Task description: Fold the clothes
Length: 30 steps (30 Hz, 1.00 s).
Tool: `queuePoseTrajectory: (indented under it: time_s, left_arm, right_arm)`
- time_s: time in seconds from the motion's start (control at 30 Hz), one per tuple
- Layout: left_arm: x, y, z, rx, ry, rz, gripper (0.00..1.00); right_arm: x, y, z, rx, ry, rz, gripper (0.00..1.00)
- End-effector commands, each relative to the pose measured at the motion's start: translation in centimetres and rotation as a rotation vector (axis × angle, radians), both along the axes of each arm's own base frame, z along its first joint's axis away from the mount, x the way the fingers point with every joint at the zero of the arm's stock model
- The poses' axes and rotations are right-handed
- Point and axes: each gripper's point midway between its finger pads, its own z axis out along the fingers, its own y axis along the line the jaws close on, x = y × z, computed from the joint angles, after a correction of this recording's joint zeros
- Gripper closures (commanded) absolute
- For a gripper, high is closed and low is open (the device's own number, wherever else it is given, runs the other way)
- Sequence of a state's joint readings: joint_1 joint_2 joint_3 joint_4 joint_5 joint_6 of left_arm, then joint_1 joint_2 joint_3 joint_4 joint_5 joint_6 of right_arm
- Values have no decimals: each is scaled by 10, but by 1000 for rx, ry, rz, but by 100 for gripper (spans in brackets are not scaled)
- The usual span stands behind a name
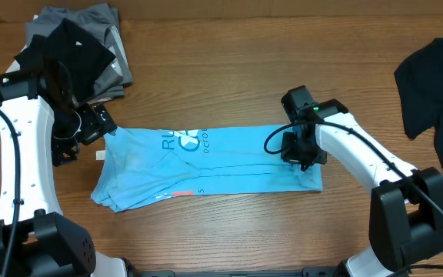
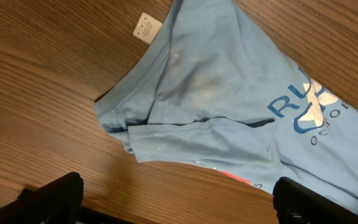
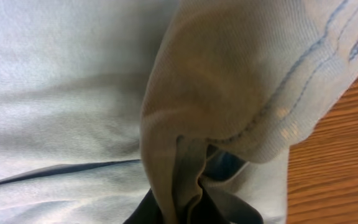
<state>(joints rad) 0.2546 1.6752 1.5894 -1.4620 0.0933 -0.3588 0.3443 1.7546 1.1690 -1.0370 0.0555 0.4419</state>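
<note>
A light sky-blue T-shirt with white and dark lettering lies folded into a long strip across the middle of the table. My right gripper is at its right end. In the right wrist view the right gripper is shut on a bunched fold of the blue T-shirt, near a stitched hem. My left gripper hovers by the shirt's left end. In the left wrist view the left gripper stands wide open over bare wood, just short of the blue T-shirt, and nothing is between its fingers.
A pile of grey and black garments sits at the back left, behind the left arm. A black garment lies at the far right edge. A white tag sticks out at the shirt's collar end.
</note>
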Motion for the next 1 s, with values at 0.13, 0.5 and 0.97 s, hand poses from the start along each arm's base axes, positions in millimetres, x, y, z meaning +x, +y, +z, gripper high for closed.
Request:
queuePoseTrajectory:
  time_s: [0.13,0.5,0.97]
  left_arm:
    - [-1,-5,3,-4,-12,-31,0]
    - [-1,-5,3,-4,-12,-31,0]
    - [-1,-8,3,-5,-12,-42,0]
  right_arm:
    - [-6,22,5,87,0,3,92]
    - [-2,25,10,91,-14,9,24]
    - [52,-49,52,138,-111,-96,0]
